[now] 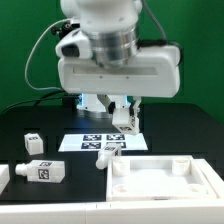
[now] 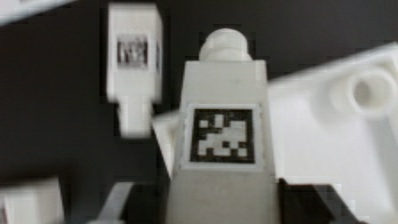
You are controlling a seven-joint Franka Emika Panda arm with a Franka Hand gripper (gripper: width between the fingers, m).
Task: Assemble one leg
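My gripper [image 1: 119,105] is shut on a white leg [image 1: 122,119] and holds it above the table, over the white tabletop's edge. In the wrist view the held leg [image 2: 222,125] fills the middle with its black-and-white tag facing the camera, clamped between the dark fingers [image 2: 150,205] of the gripper [image 2: 222,208]. Its rounded tip points past the white tabletop [image 2: 338,125], toward the black table. The tabletop [image 1: 165,182] lies at the exterior view's lower right. A second leg [image 2: 128,60] lies on the black table beside the held one; it also shows in the exterior view [image 1: 105,153].
More loose white legs lie at the exterior view's left: one small [image 1: 33,143], one long with a tag [image 1: 45,171], one cut by the edge [image 1: 3,176]. The arm's wide body fills the upper middle of the exterior view. Green wall behind.
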